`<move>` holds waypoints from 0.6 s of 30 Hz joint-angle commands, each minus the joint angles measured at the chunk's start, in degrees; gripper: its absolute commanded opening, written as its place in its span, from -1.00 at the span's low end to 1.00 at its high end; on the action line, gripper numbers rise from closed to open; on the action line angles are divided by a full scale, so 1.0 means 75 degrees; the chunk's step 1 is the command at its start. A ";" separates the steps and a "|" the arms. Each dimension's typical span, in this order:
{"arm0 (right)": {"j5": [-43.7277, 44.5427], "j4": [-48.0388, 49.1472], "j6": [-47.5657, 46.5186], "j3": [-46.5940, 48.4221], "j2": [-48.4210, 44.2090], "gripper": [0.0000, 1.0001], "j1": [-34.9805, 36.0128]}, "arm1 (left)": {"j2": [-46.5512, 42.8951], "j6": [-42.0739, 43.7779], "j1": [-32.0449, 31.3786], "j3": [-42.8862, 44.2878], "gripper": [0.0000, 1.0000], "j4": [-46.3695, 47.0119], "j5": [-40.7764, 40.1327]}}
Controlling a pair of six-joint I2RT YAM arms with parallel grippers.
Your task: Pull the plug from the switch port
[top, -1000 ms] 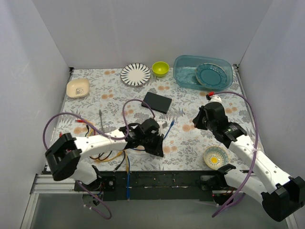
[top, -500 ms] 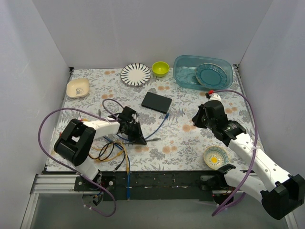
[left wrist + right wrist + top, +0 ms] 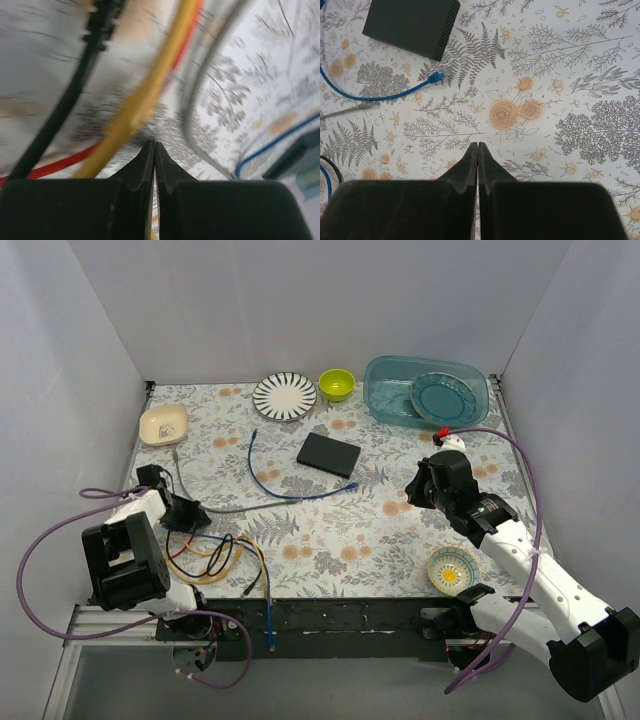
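Note:
The flat black switch (image 3: 330,454) lies at the table's middle back and shows at the top left of the right wrist view (image 3: 410,25). A blue cable (image 3: 290,492) loops left of it. Its blue plug (image 3: 437,76) lies on the cloth just off the switch's near corner, apart from the box. My left gripper (image 3: 200,515) is shut and empty at the far left, low over a tangle of yellow, red and black cables (image 3: 150,85). My right gripper (image 3: 410,490) is shut and empty, hovering right of the switch (image 3: 477,145).
A grey cable (image 3: 225,508) runs from the left gripper toward the middle. A cable bundle (image 3: 215,555) lies at the front left. A cream dish (image 3: 163,424), striped plate (image 3: 285,395), green bowl (image 3: 337,384) and teal tub (image 3: 385,400) line the back. A small bowl (image 3: 453,569) sits front right.
My left arm has swung from the table's middle to the far left. The blue cable now lies spread out with its plug beside the switch. The right arm has not moved.

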 commanded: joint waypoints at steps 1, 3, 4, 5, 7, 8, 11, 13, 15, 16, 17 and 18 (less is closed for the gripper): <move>0.0145 0.0168 -0.0228 0.0147 -0.0081 -0.97 -0.0004 | -0.0398 -0.0027 0.0596 0.0412 -1.00 -0.1380 -0.1803; 0.0145 0.0180 -0.0275 0.0159 -0.0057 -0.97 -0.0004 | -0.0971 0.0124 0.0572 0.0460 -1.00 -0.1125 -0.1002; 0.0146 0.0192 -0.0299 0.0159 -0.0046 -0.97 -0.0004 | -0.1252 0.0183 0.0445 0.0471 -1.00 -0.0949 -0.0601; 0.0146 0.0204 -0.0322 0.0171 -0.0034 -0.97 0.0007 | -0.1614 0.0253 0.0246 0.0530 -1.00 -0.0646 -0.0307; 0.0111 0.0262 -0.0334 0.0171 0.0025 -0.97 0.0042 | -0.1956 0.0254 -0.0853 0.1090 -0.89 -0.0549 -0.0396; 0.0052 0.0274 -0.0322 0.0171 0.0048 -0.97 0.0054 | -0.1923 0.0300 -0.1240 0.1371 -0.83 -0.0665 -0.0490; -0.0088 0.0356 -0.0311 0.0183 0.0189 -0.97 0.0101 | -0.1864 0.0277 -0.2508 0.2450 -0.45 -0.0889 -0.1299; -0.0159 0.0356 -0.0322 0.0218 0.0306 -0.97 0.0113 | -0.1689 0.0138 -0.2942 0.2616 0.15 -0.0656 -0.1114; -0.0183 0.0368 -0.0322 0.0264 0.0411 -0.97 0.0148 | -0.1479 -0.0085 -0.3258 0.2383 0.32 0.0244 -0.0623; -0.0194 0.0356 -0.0334 0.0288 0.0435 -0.97 0.0171 | -0.1431 -0.0318 -0.3422 0.2150 0.33 0.0677 -0.0342; -0.0206 0.0310 -0.0334 0.0311 0.0458 -0.97 0.0171 | -0.1384 -0.0425 -0.3644 0.1788 0.28 0.1610 -0.0269; -0.0194 0.0309 -0.0346 0.0335 0.0505 -0.97 0.0171 | -0.1256 -0.0507 -0.4157 0.1691 0.22 0.1909 -0.0419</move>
